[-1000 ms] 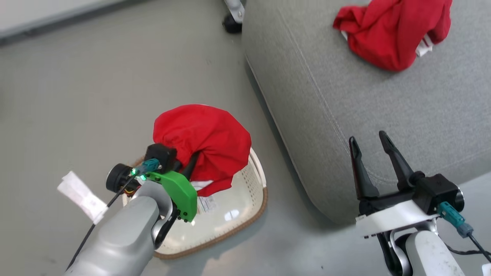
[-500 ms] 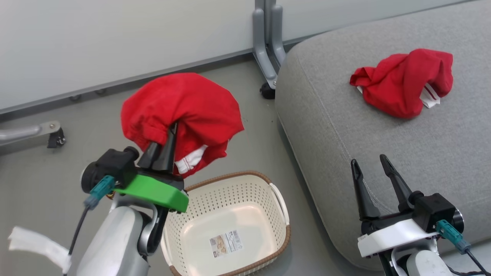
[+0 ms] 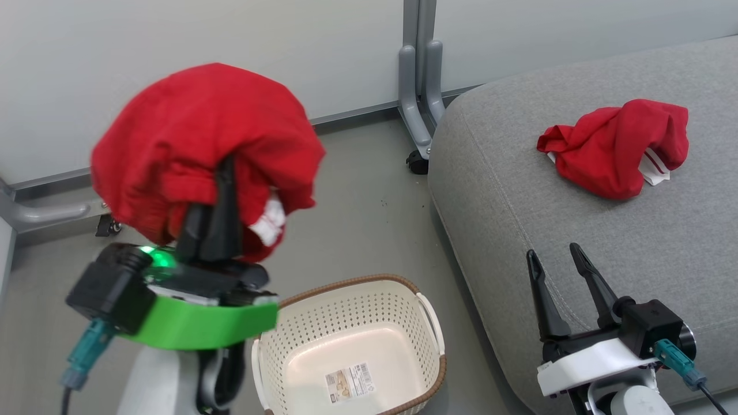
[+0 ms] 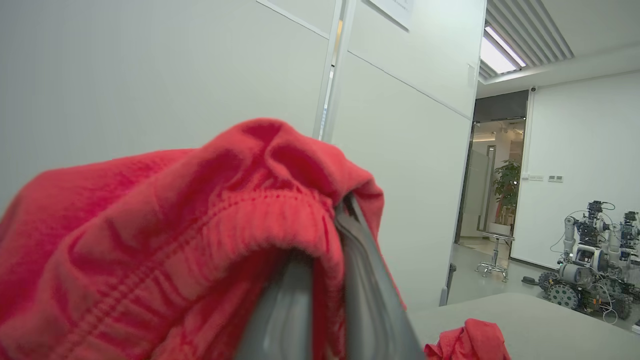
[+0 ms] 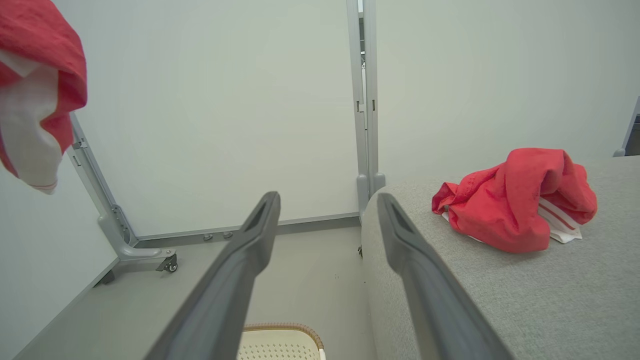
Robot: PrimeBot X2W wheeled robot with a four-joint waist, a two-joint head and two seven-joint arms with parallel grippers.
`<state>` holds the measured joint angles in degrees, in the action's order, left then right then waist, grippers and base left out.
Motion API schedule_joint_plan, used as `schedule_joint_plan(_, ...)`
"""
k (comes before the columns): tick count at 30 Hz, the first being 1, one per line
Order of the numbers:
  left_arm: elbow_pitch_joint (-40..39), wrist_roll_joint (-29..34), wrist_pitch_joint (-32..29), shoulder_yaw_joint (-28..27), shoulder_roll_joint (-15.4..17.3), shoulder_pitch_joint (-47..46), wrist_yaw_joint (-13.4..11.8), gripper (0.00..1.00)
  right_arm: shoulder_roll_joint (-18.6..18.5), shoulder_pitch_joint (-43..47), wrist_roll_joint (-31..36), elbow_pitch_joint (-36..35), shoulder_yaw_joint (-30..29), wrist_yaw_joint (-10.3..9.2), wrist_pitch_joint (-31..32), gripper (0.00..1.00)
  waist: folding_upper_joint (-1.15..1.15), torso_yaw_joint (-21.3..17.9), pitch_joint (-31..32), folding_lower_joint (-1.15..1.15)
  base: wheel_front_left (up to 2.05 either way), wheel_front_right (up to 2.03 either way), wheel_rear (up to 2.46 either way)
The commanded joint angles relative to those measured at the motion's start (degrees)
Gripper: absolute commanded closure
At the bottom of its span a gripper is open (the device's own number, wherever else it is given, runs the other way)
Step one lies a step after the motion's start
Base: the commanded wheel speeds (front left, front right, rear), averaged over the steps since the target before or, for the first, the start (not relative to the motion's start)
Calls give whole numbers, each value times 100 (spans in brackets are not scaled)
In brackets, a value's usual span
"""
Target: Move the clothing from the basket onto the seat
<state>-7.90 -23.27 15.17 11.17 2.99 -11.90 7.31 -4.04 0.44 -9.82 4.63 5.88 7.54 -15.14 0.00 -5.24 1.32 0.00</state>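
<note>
My left gripper (image 3: 226,167) is shut on a red garment (image 3: 196,144), held high above the floor to the left of the basket; the cloth drapes over its fingers (image 4: 350,280). The cream perforated basket (image 3: 346,305) stands on the floor below, with just a paper sticker inside. A second piece of red clothing (image 3: 617,147) with white striped trim lies crumpled on the grey seat (image 3: 519,202), also visible in the right wrist view (image 5: 515,200). My right gripper (image 3: 556,256) hangs open over the seat's near edge, nothing between its fingers (image 5: 240,270).
White partition panels on grey wheeled feet (image 3: 421,104) stand behind the basket and seat. Grey floor (image 3: 363,225) lies between the basket and the seat's side. Other robots (image 4: 590,260) stand far off in the room.
My left gripper has lifted the red garment out of the basket and well above it. The head camera has tilted up, shifting the whole picture. The right gripper has stayed open.
</note>
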Motion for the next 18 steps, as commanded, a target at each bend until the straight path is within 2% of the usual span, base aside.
schedule_joint_plan(1, -60, -48, -4, 145, 3, 116, 28, 100, -8, 34, 8, -4, -13, -10, -1, 0, 0, -3, -1, 0, 0, 0, 0)
schedule_joint_plan(10, -399, -387, -4, 1387, 248, 39, 29, 100, -54, 13, 47, -38, 27, -10, -1, 0, 0, -10, -57, 0, 0, 0, 0)
schedule_joint_plan(18, -476, -447, -4, 1768, 255, -108, 30, 100, -82, -30, 56, -8, 48, -10, -1, 0, 0, -37, -58, 0, 0, 0, 0)
